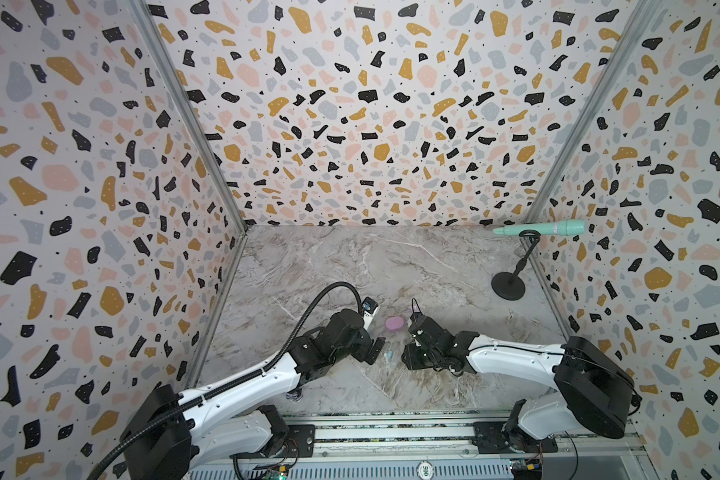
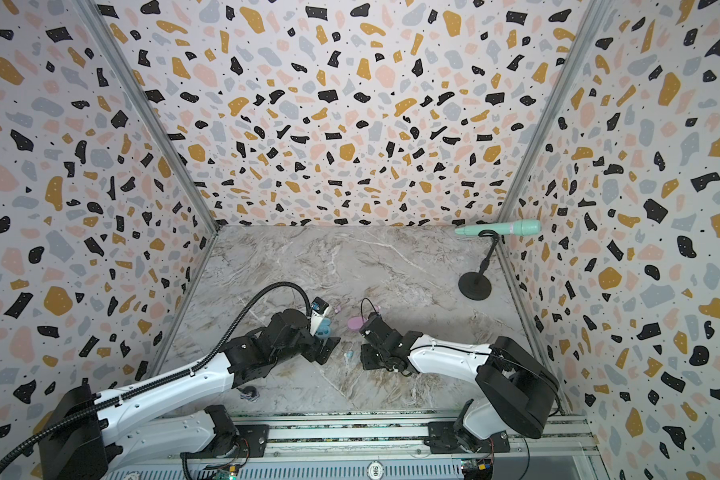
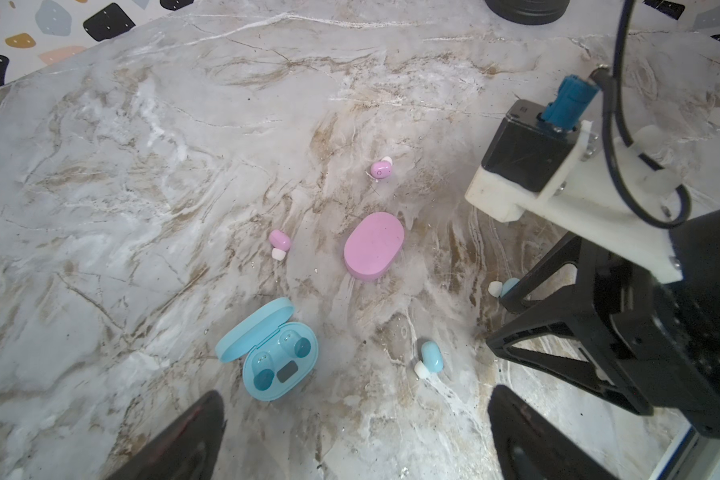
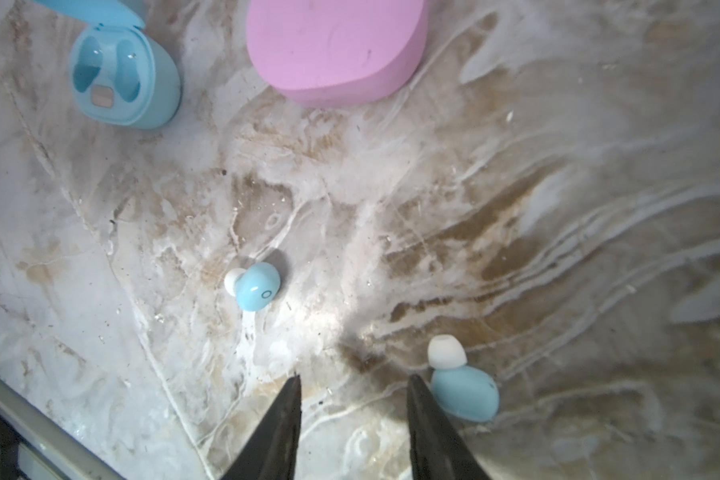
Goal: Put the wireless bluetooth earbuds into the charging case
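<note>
Lining up a pick | right gripper [image 4: 354, 380] part-spread, empty; left gripper [image 3: 356, 399] spread wide, idle | nearest blue earbud [image 4: 464, 392] on table [image 4: 558, 208], just outside one finger [image 4: 429, 424] | blue case [image 4: 121, 79] open, unfilled | advice: shift sideways, straddle its body, not the white tip [image 4: 447, 351].

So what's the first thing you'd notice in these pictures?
Probably the speckled walls around the marble table. Then the bright little things on it: an open blue case with empty slots, a shut pink case, and two tiny pink earbuds lying loose. The right gripper hangs open next to a blue earbud.
</note>
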Controlling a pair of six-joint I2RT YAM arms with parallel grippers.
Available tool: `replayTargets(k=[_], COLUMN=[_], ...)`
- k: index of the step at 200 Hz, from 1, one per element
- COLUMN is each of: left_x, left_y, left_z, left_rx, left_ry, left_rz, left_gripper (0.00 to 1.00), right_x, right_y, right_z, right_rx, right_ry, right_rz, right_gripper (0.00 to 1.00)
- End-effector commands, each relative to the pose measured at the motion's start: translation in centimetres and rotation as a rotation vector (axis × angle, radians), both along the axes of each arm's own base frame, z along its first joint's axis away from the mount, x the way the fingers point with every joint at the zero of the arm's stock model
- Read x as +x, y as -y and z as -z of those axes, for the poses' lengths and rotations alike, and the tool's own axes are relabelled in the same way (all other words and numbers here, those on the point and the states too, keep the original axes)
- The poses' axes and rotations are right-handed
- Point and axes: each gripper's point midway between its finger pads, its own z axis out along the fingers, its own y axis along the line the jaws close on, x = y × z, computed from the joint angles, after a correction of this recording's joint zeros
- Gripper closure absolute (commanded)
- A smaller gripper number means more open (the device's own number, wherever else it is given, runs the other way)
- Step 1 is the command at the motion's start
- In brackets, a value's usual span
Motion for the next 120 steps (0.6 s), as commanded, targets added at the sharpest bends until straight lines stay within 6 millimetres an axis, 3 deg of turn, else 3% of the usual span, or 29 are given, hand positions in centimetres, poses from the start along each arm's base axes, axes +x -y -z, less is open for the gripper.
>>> replayTargets(k=[1, 29, 56, 120], left_x=[0.4, 0.4, 0.4, 0.5], left_y=[0.9, 1.0, 1.0, 1.0], left_z=[-1.7, -1.8, -1.7, -1.6], left_rx=[-0.033, -0.033, -0.032, -0.025], left_ry=[0.024, 0.023, 0.022, 0.02], left_rz=[0.015, 0.015, 0.018, 0.014], left_gripper=[0.0, 0.0, 0.0, 0.0], right_x=[-0.3, 0.1, 1.0, 2.8], right_y=[0.9, 1.5, 2.9, 2.6], right_z=[-0.9, -2.2, -1.9, -1.5], right_rx=[-0.007, 0.031, 0.049, 0.095], right_ry=[0.009, 0.039, 0.035, 0.044], right_rz=[0.004, 0.036, 0.058, 0.049], right_gripper=[0.56, 0.55, 0.53, 0.49])
